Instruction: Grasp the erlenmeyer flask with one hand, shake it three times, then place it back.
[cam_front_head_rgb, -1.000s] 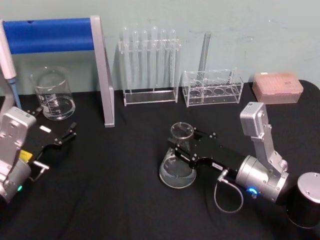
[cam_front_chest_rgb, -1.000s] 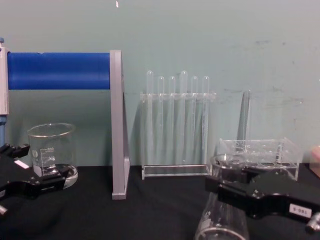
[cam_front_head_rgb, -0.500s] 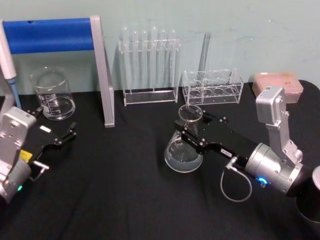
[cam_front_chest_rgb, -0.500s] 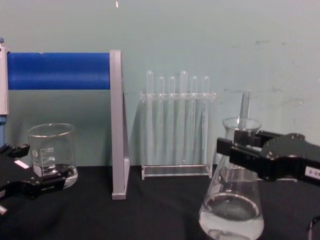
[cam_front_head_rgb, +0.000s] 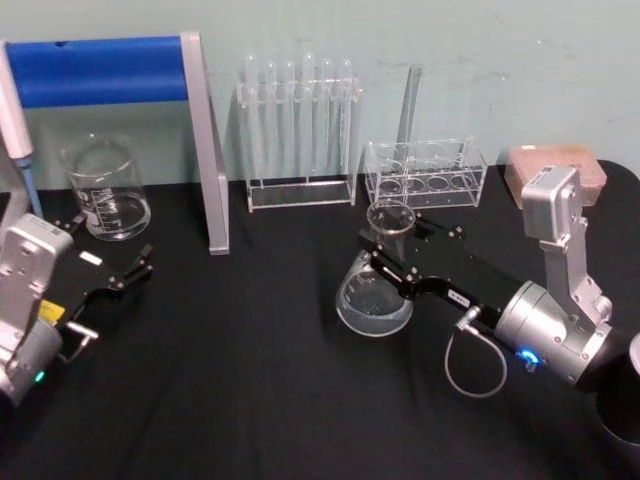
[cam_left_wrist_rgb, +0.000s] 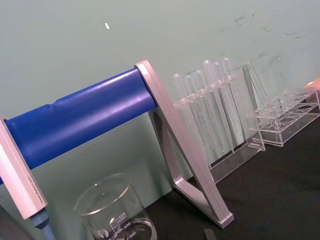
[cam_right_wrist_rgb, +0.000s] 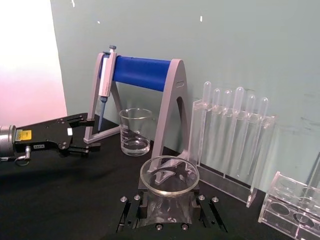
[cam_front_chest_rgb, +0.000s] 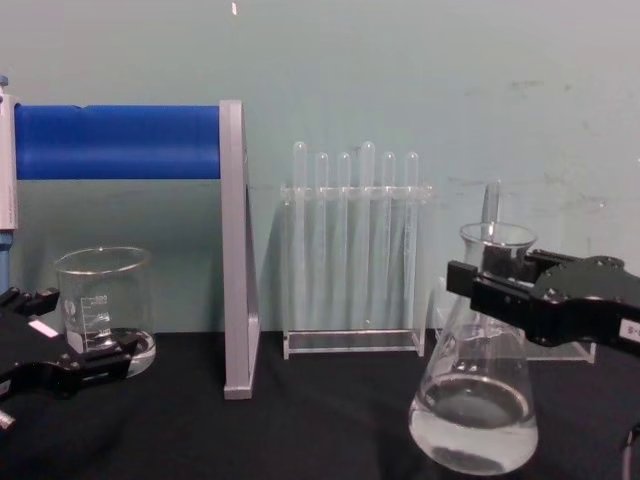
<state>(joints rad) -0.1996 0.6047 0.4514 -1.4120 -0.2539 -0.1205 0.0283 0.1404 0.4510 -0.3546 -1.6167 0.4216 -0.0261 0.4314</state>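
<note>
The erlenmeyer flask (cam_front_head_rgb: 375, 297) is clear glass with a little clear liquid in its wide base. It hangs slightly tilted over the black table, right of centre. My right gripper (cam_front_head_rgb: 392, 250) is shut on its neck just under the flared rim. From the chest, the flask (cam_front_chest_rgb: 474, 405) shows side-on with the right gripper (cam_front_chest_rgb: 497, 287) clamped around the neck. The right wrist view looks down on the flask rim (cam_right_wrist_rgb: 169, 176) between the jaws. My left gripper (cam_front_head_rgb: 110, 245) rests open at the left, near the beaker, holding nothing.
A glass beaker (cam_front_head_rgb: 105, 190) stands at the back left beside a blue-barred pipette stand (cam_front_head_rgb: 100, 70). A rack of test tubes (cam_front_head_rgb: 300, 130), a second clear rack (cam_front_head_rgb: 425, 175) and a pink tip box (cam_front_head_rgb: 555, 170) line the back. The black cylinder (cam_front_head_rgb: 620, 400) at the right edge is part of my right arm.
My right gripper has carried the flask upward and a little to the right, away from me; the liquid has shifted in its base. The left arm has stayed still.
</note>
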